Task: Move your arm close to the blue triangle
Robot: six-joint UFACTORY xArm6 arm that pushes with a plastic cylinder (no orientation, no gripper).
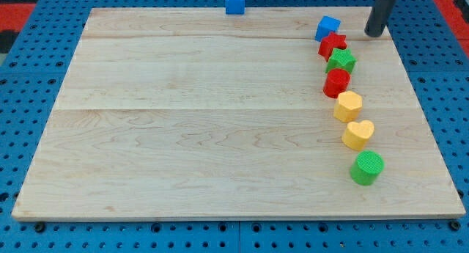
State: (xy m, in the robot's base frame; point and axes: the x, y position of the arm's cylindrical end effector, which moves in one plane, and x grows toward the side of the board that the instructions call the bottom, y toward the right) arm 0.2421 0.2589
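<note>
The blue triangle (234, 3) sits at the top edge of the wooden board (183, 128), at the view's centre top. My tip (374, 33) rests on the board at the view's top right, far to the right of the blue triangle. It is just right of a blue cube (327, 26). A column of blocks runs down from the cube: a red star (333, 44), a green star (341, 60), a red cylinder (337, 83), a yellow hexagon (348, 105), a yellow heart (358, 133) and a green cylinder (366, 168).
The board lies on a blue perforated table (29, 92). Red strips (22, 7) show at the view's top corners.
</note>
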